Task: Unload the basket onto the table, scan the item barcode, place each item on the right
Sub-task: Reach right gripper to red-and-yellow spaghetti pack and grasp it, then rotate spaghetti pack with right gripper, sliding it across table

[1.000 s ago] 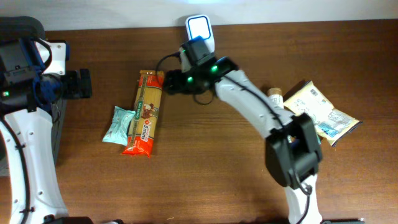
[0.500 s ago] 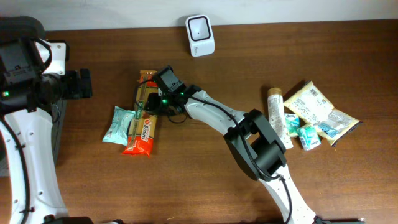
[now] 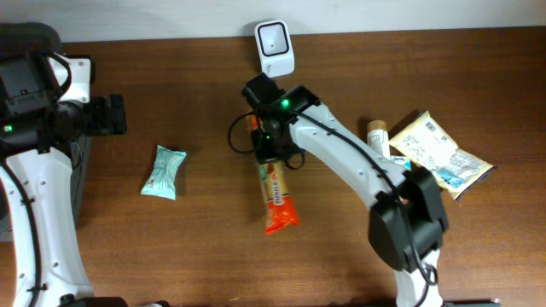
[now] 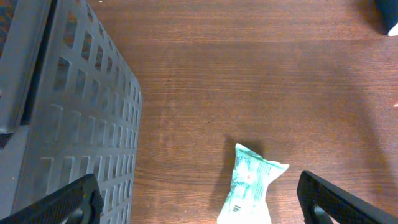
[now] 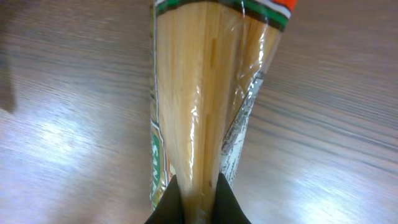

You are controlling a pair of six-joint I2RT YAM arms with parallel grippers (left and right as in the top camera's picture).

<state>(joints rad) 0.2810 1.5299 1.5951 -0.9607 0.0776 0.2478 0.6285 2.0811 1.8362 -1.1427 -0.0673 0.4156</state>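
The right hand point(image 5: 200, 202) is pinched shut on the body of the pasta packet point(image 5: 199, 93), nearer its middle, and the rest of the packet runs away from it on both sides over the bench point(image 5: 336, 124). Whether the far end rests on the wood cannot be told. No barcode is seen, so the printed face should be turned to the scanner point(image 3: 275, 37), which stands just beyond the hand. The packet should be carried slowly, since a long packet held by its body may still swing. The left hand point(image 3: 107, 115) is held wide open and empty beside the basket point(image 4: 68, 118), well apart.

Half a second earlier the packet lay touching the green packet point(image 3: 163, 171). It has since been brought to mid-bench, and the green packet is left alone.
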